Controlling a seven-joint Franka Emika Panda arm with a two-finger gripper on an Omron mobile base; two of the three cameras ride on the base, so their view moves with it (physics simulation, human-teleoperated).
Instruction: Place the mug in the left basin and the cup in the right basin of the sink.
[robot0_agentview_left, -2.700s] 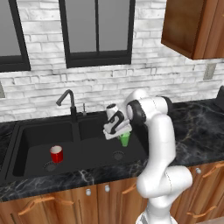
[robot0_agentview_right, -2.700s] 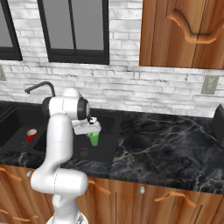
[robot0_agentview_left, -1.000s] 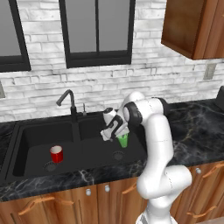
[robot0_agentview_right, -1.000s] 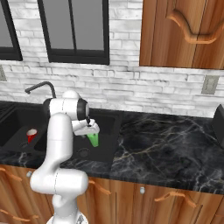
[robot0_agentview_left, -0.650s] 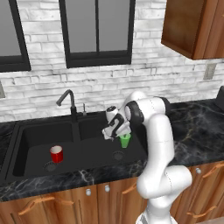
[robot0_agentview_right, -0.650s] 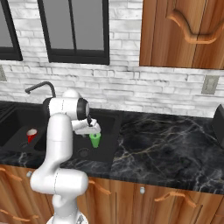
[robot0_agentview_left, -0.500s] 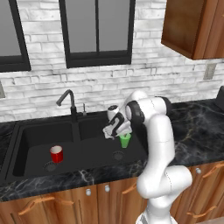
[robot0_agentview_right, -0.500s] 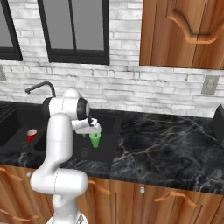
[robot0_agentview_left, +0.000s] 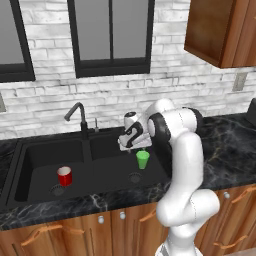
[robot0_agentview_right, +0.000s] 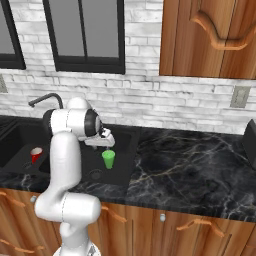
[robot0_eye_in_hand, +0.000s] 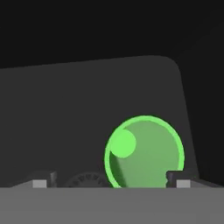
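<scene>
The green cup (robot0_agentview_left: 143, 159) (robot0_agentview_right: 108, 159) stands upright on the floor of the right basin (robot0_agentview_left: 110, 162), beside its round drain (robot0_agentview_left: 134, 177). My gripper (robot0_agentview_left: 131, 148) (robot0_agentview_right: 103, 145) hangs just above the cup, open and apart from it. In the hand view I look down into the cup (robot0_eye_in_hand: 144, 151) from above, and my gripper (robot0_eye_in_hand: 111, 181) holds nothing between its fingertips. The red mug (robot0_agentview_left: 64, 176) (robot0_agentview_right: 36, 154) stands upright in the left basin (robot0_agentview_left: 40, 157) of the black sink.
The black gooseneck faucet (robot0_agentview_left: 77, 112) rises behind the divider between the basins. Dark marble counter (robot0_agentview_right: 190, 175) runs to the right of the sink. A wooden wall cabinet (robot0_agentview_left: 225, 30) hangs at upper right, and a brick wall with windows is behind.
My gripper has lifted a little off the green cup, with its jaws wide. The cup stays standing in the right basin. The red mug has not moved.
</scene>
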